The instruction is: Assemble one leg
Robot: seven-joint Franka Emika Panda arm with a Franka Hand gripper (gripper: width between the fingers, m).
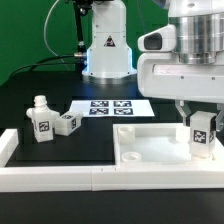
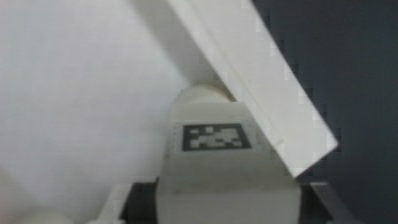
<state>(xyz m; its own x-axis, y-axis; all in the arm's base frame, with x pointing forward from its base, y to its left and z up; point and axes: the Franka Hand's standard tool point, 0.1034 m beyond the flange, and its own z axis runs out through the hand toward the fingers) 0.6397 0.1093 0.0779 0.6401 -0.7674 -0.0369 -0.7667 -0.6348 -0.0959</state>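
My gripper (image 1: 201, 128) is shut on a small white leg (image 1: 202, 133) with a black-and-white tag, holding it upright over the right part of the large white tray-like part (image 1: 150, 150). In the wrist view the leg (image 2: 221, 150) fills the space between my dark fingers (image 2: 146, 203), with the tray's raised rim (image 2: 249, 70) running past it. Two more white parts (image 1: 50, 118) with tags are on the black table at the exterior view's left.
The marker board (image 1: 110, 108) lies flat on the table behind the tray. A white L-shaped fence (image 1: 60, 175) runs along the front and left. The robot base (image 1: 105, 45) stands at the back.
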